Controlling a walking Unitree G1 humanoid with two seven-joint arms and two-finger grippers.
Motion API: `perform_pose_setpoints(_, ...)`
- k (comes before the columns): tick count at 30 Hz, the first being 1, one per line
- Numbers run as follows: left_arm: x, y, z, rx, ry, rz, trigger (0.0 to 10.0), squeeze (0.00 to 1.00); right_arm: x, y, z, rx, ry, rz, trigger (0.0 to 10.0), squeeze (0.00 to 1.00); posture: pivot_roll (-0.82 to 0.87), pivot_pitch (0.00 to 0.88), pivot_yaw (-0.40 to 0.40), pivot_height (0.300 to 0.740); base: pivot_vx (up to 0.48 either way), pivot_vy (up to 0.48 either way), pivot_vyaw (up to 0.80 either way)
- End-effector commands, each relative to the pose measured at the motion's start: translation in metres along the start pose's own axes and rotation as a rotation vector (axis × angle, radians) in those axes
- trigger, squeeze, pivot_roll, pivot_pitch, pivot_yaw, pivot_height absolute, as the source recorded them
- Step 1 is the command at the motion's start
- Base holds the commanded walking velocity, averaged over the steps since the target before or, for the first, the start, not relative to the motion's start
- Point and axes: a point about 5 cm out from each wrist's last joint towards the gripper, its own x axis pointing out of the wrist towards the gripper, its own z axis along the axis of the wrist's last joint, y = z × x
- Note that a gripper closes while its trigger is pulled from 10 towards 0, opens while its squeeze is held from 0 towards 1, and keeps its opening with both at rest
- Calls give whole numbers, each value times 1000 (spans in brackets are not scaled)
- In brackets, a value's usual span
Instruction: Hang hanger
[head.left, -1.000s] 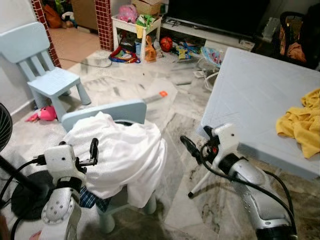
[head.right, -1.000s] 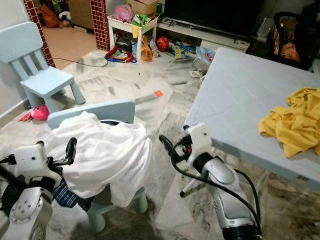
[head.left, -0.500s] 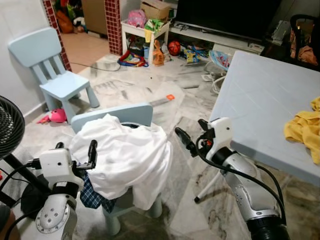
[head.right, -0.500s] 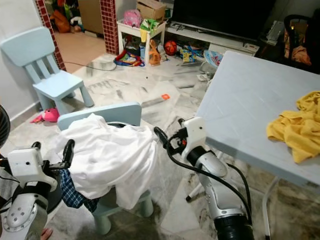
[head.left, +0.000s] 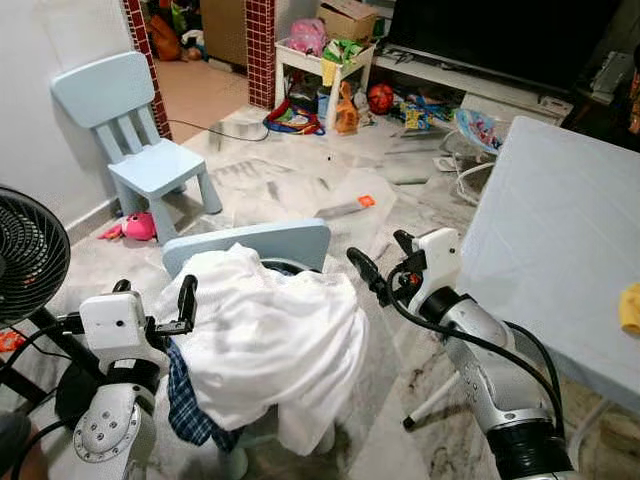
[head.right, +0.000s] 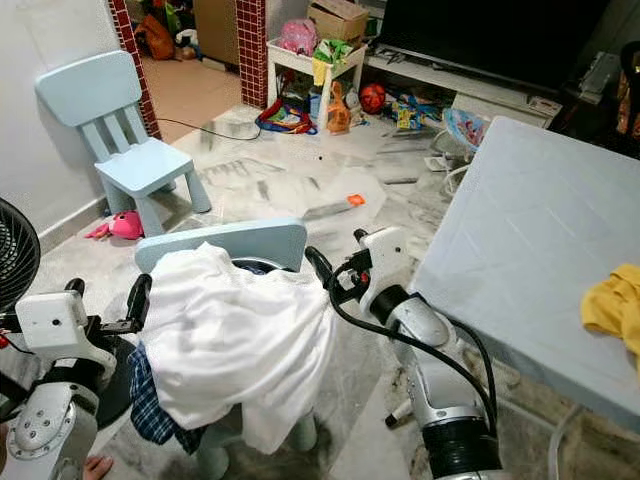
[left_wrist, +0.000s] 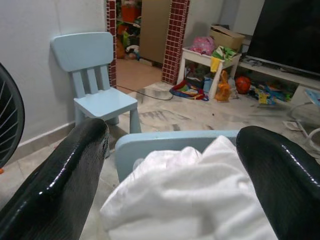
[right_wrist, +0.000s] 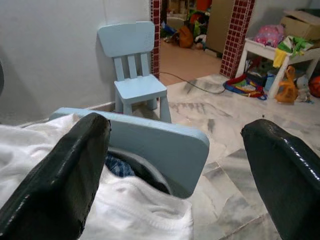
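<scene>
— Two grippers, where?
— Left gripper (head.left: 187, 300) at lower left and right gripper (head.left: 368, 276) at centre flank the white crumpled cloth (head.left: 275, 345) heaped on the pale blue child's chair (head.left: 250, 243). Both forearms are raised, jaws spread wide, empty.
— The hanger?
— Cannot tell.

Marble floor (head.left: 300, 185) strewn with toys, pale blue child's chair (head.left: 135, 140) by the white wall (head.left: 40, 120), brick-red pillars (head.left: 260, 50) behind.
</scene>
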Motion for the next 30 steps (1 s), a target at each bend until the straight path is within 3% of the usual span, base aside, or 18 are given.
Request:
perform_pose_setpoints(1,-1,-4,-1,-9,12,-13,10000,0,-3,-3,-2,-12,6,-4,10000,0,78,0,-85,740,379,0,0)
perform_pose_setpoints(7,0,-8,-3,-23,22,-18,10000,0,-3,-5,-2,-24,8,-4,10000,0,71,0,-91,740,335,0,0)
perform_pose_setpoints(20,-1,-9,-11,-13,62,36,10000,0,-4,-2,-5,-46,16,18,10000,0,69,0,-97,740,0,0,0)
perform_pose_setpoints(30,-1,-6,-14,13,81,74,10000,0,-4,-2,-7,-54,23,22,10000,0,66,0,-100,740,0,0,693)
